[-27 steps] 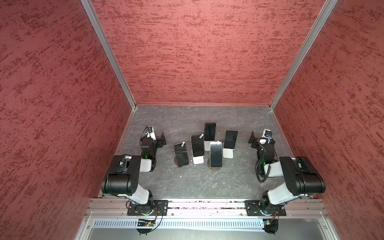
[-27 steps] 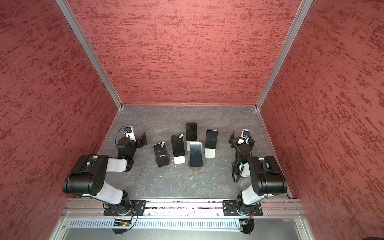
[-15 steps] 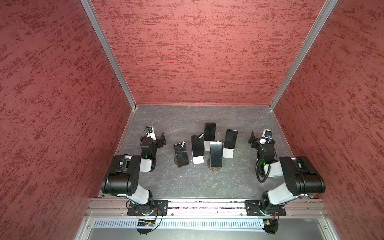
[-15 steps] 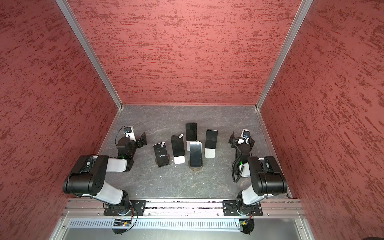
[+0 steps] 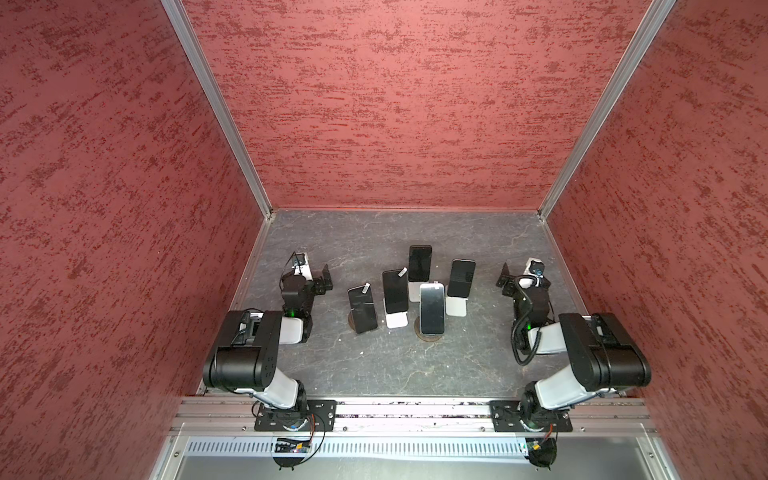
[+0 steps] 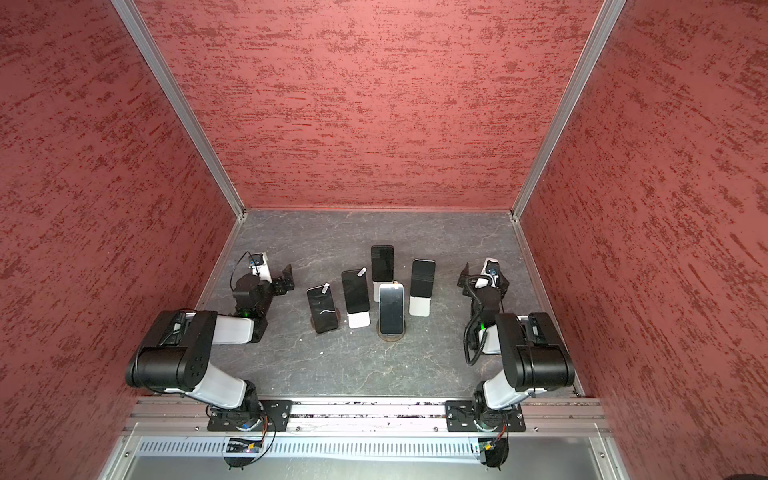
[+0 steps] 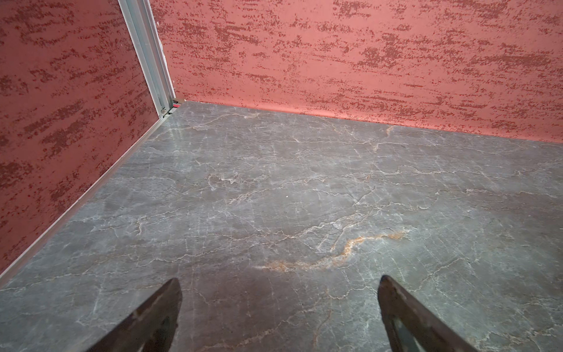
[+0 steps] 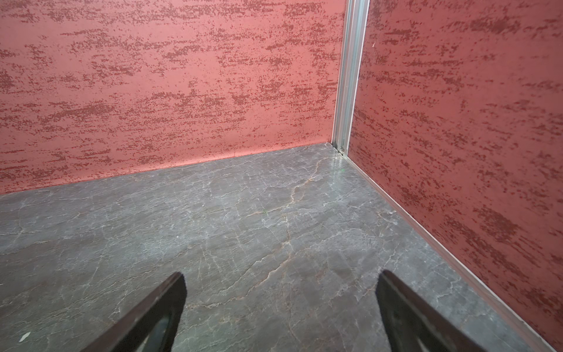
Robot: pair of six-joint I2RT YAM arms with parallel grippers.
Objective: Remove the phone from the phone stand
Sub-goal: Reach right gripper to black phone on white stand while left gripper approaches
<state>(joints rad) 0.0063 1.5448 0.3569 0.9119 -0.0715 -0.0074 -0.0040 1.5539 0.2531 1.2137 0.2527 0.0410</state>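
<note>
Several dark-screened phones lean upright on stands in a cluster at mid-table in both top views. The nearest one is a silver-edged phone (image 5: pixel 432 308) (image 6: pixel 391 309) on a round brown phone stand (image 5: pixel 430 336). Others rest on white stands (image 5: pixel 397 321), and the leftmost phone (image 5: pixel 362 309) sits on a dark round base. My left gripper (image 5: pixel 326 279) (image 7: pixel 280 282) stands open and empty to the left of the cluster, low over the table. Right of the cluster, my right gripper (image 5: pixel 503 282) (image 8: pixel 280 277) is also open and empty. Neither wrist view shows a phone.
Red textured walls (image 5: pixel 395 104) close in the grey marbled table (image 5: pixel 374 365) on three sides, with metal corner posts (image 7: pixel 146 55) (image 8: pixel 350 73). Both arms fold back to their bases on the front rail (image 5: pixel 407 409).
</note>
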